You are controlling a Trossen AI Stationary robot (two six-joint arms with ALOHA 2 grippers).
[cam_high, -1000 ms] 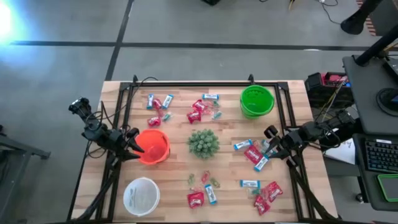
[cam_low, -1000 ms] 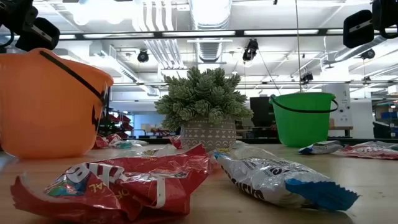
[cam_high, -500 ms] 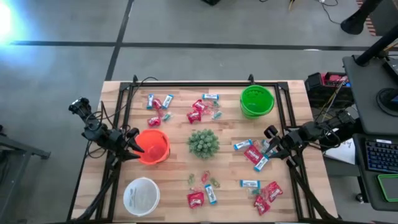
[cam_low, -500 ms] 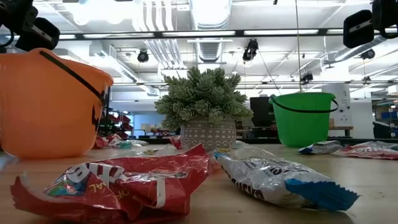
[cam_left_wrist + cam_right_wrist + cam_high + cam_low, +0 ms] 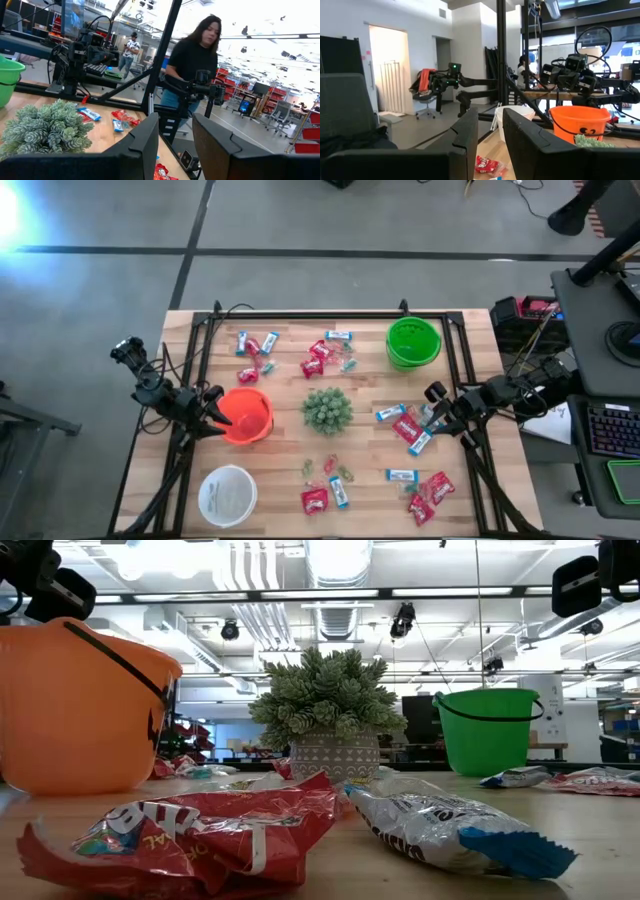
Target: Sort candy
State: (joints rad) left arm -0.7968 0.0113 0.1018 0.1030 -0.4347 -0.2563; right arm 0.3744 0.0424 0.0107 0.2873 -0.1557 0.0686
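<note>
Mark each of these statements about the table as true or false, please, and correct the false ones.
1. The plant stands near the middle of the table. True.
2. The orange bucket is beside the right gripper. False: it is beside the left gripper; the right gripper is across the table.
3. The green bucket lies tipped on its side. False: it stands upright.
4. The white bucket is at a corner on the left arm's side. True.
5. Both grippers have a gap between their fingers and hold nothing. True.
6. All candy is already in the buckets. False: red packets and blue-and-white bars lie scattered on the table.
</note>
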